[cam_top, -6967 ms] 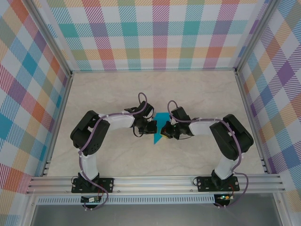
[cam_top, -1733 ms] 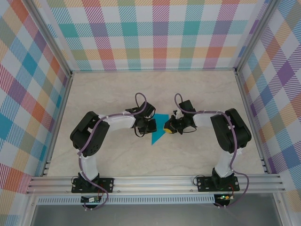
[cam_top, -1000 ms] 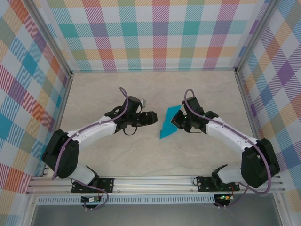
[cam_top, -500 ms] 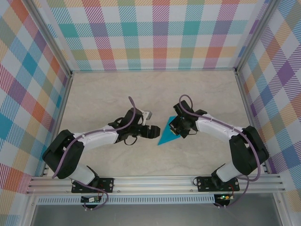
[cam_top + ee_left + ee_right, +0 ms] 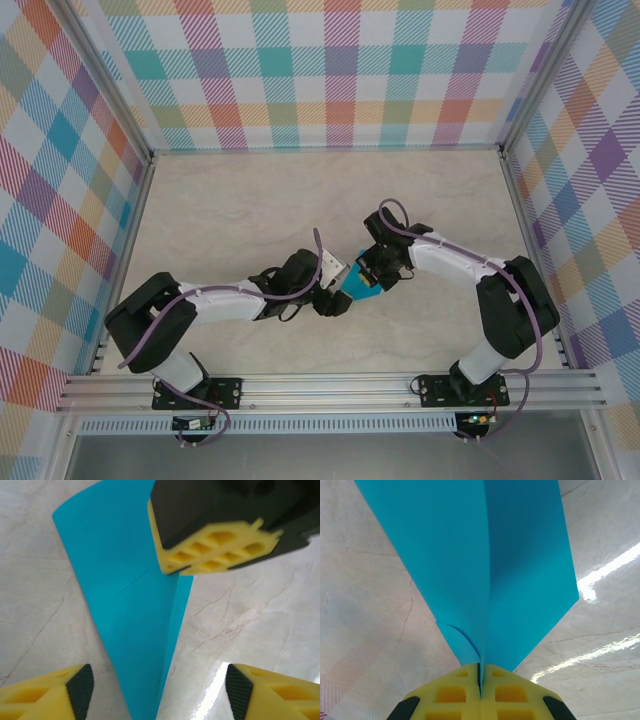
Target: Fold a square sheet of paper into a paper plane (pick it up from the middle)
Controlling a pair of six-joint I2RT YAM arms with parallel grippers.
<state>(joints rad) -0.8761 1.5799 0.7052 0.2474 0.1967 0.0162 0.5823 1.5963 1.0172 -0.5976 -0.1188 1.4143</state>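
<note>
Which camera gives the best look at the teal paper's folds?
Right wrist: the teal paper fans out from the shut right gripper, centre crease and layers clear. Left wrist shows its narrow end inside the open left gripper. Top external shows a small teal patch between the grippers.

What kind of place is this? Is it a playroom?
Probably a robot test booth, not a playroom: checked walls box in a marble-look table, and the left arm and right arm, bolted to a metal rail, work on teal paper.
</note>
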